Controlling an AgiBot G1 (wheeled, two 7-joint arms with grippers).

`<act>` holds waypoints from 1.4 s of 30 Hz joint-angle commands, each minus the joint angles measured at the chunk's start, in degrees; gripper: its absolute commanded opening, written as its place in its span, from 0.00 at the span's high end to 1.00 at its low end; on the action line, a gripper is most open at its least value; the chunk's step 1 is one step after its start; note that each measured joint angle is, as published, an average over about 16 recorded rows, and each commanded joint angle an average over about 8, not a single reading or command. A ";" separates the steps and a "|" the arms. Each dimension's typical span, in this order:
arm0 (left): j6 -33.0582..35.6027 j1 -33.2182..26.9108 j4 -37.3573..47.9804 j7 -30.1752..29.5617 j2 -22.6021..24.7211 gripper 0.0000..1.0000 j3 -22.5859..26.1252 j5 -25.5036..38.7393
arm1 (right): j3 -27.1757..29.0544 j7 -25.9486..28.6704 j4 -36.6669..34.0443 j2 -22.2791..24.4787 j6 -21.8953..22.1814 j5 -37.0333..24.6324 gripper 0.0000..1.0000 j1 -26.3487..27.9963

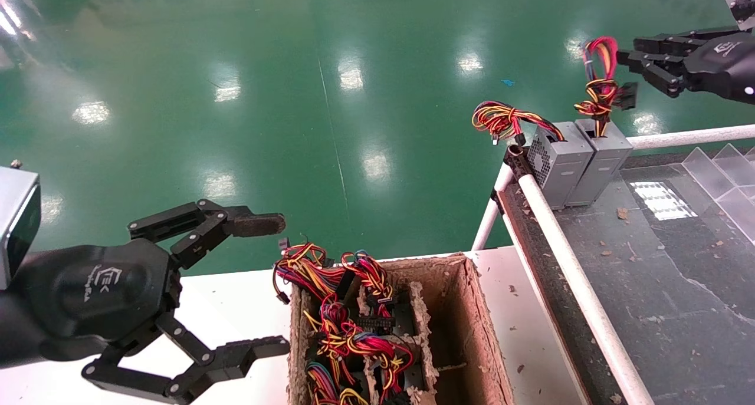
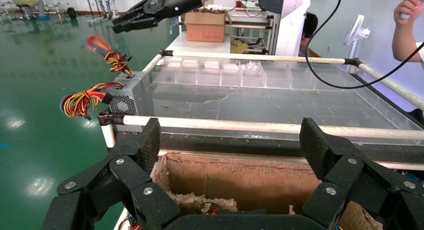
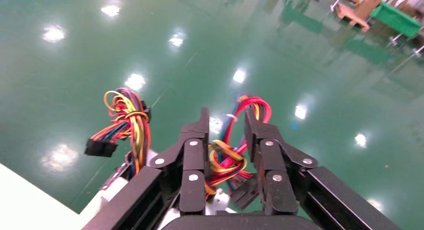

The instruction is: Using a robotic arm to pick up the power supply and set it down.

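The power supply (image 1: 603,157), a plain grey box, stands at the far corner of the dark table with its red, yellow and blue wire bunch (image 1: 597,78) rising from the top. My right gripper (image 1: 626,60) hovers just right of the top of that bunch. It is only slightly open and holds nothing. In the right wrist view the wire bunch (image 3: 230,157) shows through the gap of the right gripper (image 3: 226,121). My left gripper (image 1: 284,284) hangs wide open beside the cardboard tray, and in its own view the left gripper (image 2: 232,145) frames an empty compartment.
A vented grey box (image 1: 557,163) with red-yellow-black wires stands against the power supply. The cardboard tray (image 1: 475,310) on the white table holds several wired units. A white pipe rail (image 1: 566,257) edges the dark table. Clear dividers (image 1: 725,175) sit at its right.
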 commanded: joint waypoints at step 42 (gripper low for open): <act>-0.01 0.01 0.02 0.01 0.00 0.00 0.01 -0.01 | 3.59 13.95 38.53 8.66 -14.67 24.20 0.00 -27.84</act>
